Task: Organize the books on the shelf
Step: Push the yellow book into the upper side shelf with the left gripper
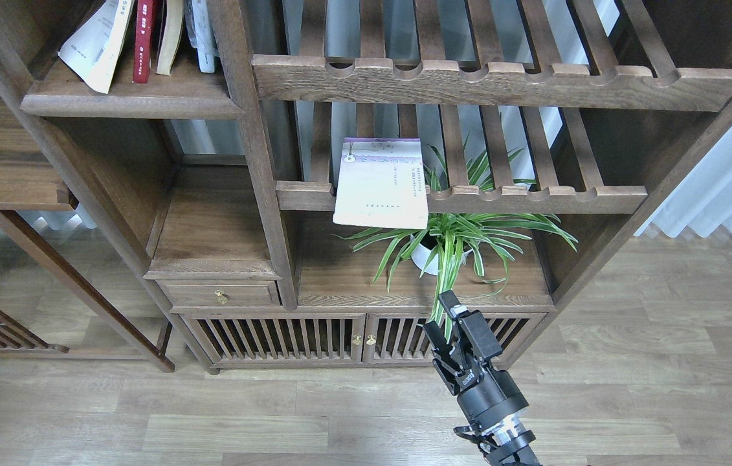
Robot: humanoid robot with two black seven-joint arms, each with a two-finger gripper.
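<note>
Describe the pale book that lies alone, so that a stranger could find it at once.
Find the lower slatted rack in the middle of the wooden bookcase, just above the potted plant. The pale book lies flat on the rack's left end, its near edge jutting past the rail. Unlike the books standing on the shelf at top left, it lies alone, cover up.

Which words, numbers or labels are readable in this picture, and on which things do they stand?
None can be read.
Lavender book on the slatted rack: printed lines on its cover, too small and blurred.
Leaning white book on the shelf: rows of print, blurred.
Red book: spine marks, unreadable.
Right claw: a small pale mark lower on its body, too small.
</note>
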